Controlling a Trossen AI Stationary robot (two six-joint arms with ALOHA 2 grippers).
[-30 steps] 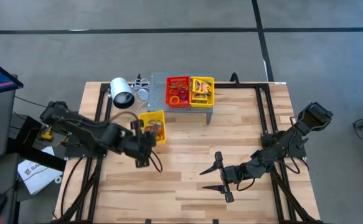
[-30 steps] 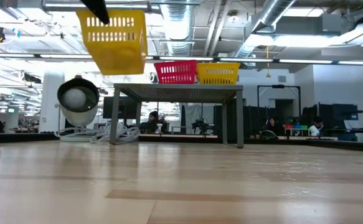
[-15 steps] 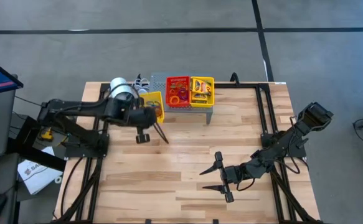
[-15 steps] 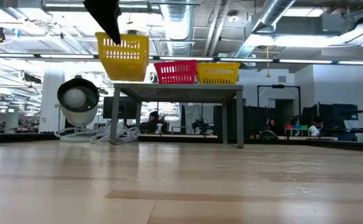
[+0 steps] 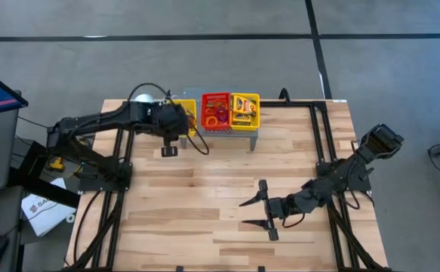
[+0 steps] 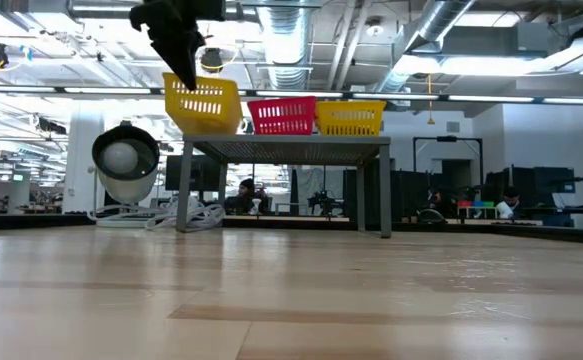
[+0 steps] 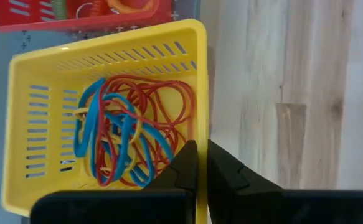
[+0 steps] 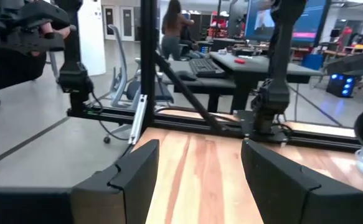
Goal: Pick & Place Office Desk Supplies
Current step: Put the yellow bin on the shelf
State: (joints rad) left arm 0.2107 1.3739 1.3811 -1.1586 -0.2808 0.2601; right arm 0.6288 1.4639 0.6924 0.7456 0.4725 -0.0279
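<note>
On the small raised stand [image 5: 221,128] at the table's [image 5: 220,219] far edge: two trays side by side, both filled; at the stand's left edge, a third tray with rubber bands [image 7: 128,140] inside, held up by the left gripper. Left of the stand, a lamp-like cylinder [image 6: 124,158] on its side. Left gripper [image 7: 198,171] at the left tray's wall; right gripper [image 5: 256,214] well apart, nearer the table's front right
</note>
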